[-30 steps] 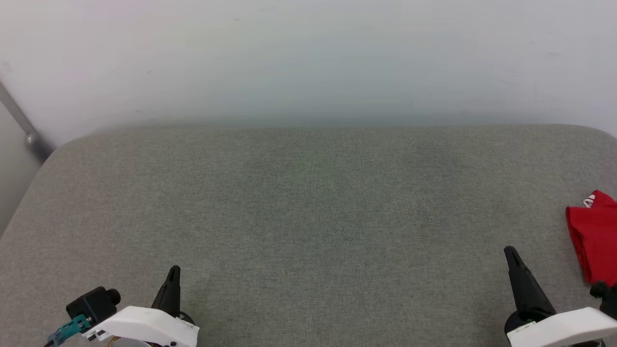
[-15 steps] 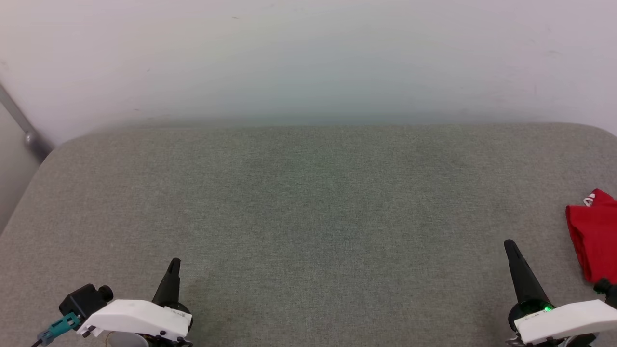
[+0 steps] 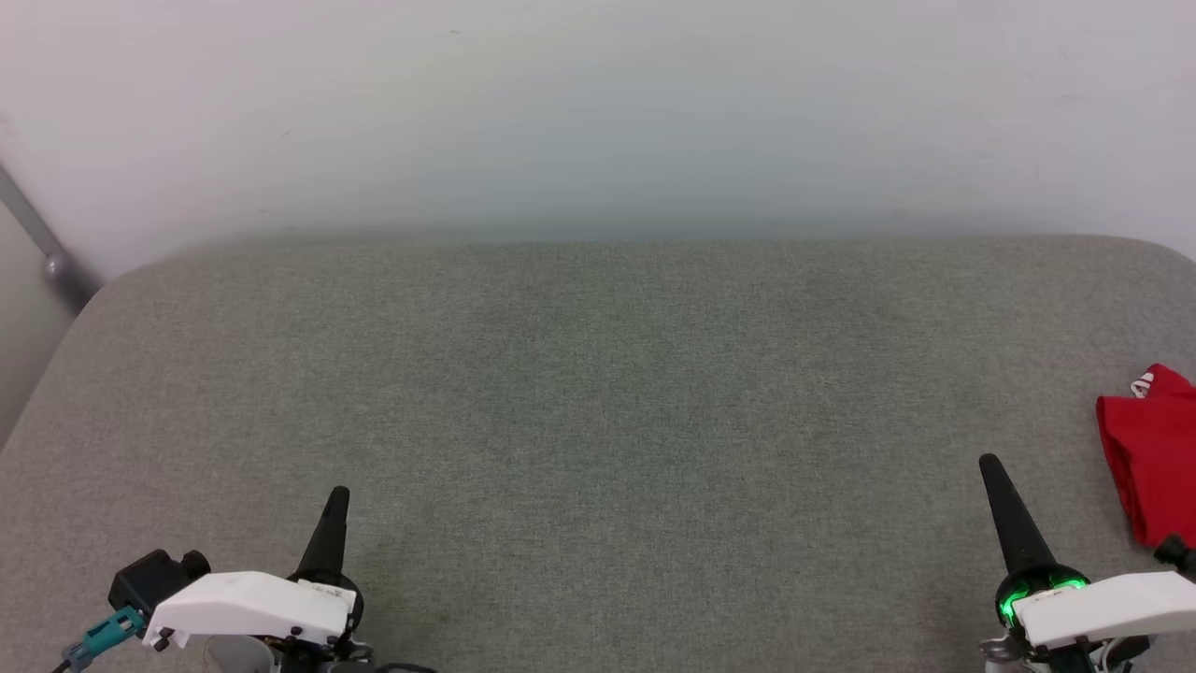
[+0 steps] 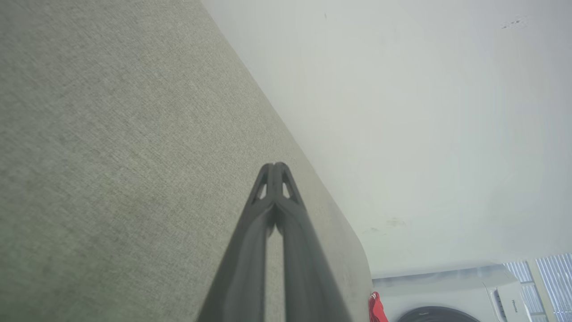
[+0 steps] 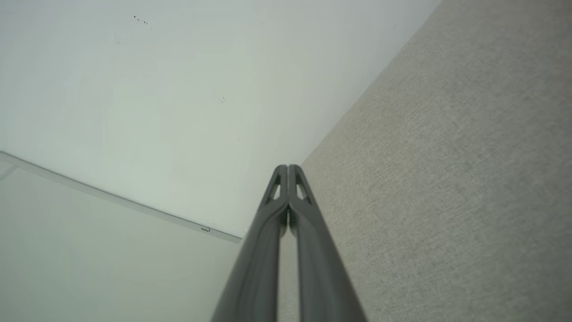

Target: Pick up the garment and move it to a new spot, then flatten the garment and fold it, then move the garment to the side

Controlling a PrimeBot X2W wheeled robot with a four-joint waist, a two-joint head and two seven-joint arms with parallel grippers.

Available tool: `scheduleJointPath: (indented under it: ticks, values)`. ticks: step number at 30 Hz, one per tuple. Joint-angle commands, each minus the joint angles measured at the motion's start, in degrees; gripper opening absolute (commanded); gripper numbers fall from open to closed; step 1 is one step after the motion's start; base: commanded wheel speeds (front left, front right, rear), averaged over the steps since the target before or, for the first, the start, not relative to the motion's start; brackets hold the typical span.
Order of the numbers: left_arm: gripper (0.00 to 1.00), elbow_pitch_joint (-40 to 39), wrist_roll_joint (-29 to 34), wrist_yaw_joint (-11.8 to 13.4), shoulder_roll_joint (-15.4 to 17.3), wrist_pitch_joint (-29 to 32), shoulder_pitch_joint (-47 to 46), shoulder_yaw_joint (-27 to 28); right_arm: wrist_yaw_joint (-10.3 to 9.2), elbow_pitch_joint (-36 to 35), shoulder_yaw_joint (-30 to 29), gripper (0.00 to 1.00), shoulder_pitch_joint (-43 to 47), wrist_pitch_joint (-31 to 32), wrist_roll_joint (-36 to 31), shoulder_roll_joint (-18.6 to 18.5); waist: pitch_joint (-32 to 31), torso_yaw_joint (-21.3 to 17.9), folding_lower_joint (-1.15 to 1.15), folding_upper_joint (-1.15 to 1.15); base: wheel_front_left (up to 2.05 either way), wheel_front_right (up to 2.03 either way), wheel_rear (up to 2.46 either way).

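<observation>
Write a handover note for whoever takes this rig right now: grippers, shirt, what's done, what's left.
The left gripper is shut and empty, low at the near left of the grey padded surface.
The right gripper is shut and empty at the near right, close to the red garment but not touching it.
The garment lies folded at the right edge of the head view, partly cut off.
Done: the garment looks folded and set aside.
Left: unclear; the views don't settle whether any step remains.

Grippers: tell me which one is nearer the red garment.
The right gripper, at the head view's lower right, with the garment just off to its right. The left gripper sits at the lower left, far across the grey surface.
</observation>
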Motion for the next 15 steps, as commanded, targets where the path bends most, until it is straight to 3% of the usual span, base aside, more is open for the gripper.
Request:
scheduleJointPath:
  ticks: [1,15]
  values:
    - [0.0,-0.26,-1.19,-0.66,-0.13,0.43,-1.57,0.86,0.0,0.0,-0.17,0.0,-1.68,0.09,1.64,-0.36,0.02,-0.01,0.0,0.0,0.0,0.0,0.0]
    - [0.0,0.58,-7.0,-2.69,-2.03,2.29,-2.47,3.53,-0.01,2.3,-0.53,0.0,-3.23,0.68,9.66,-0.23,0.26,-0.12,0.0,0.0,0.0,0.0,0.0]
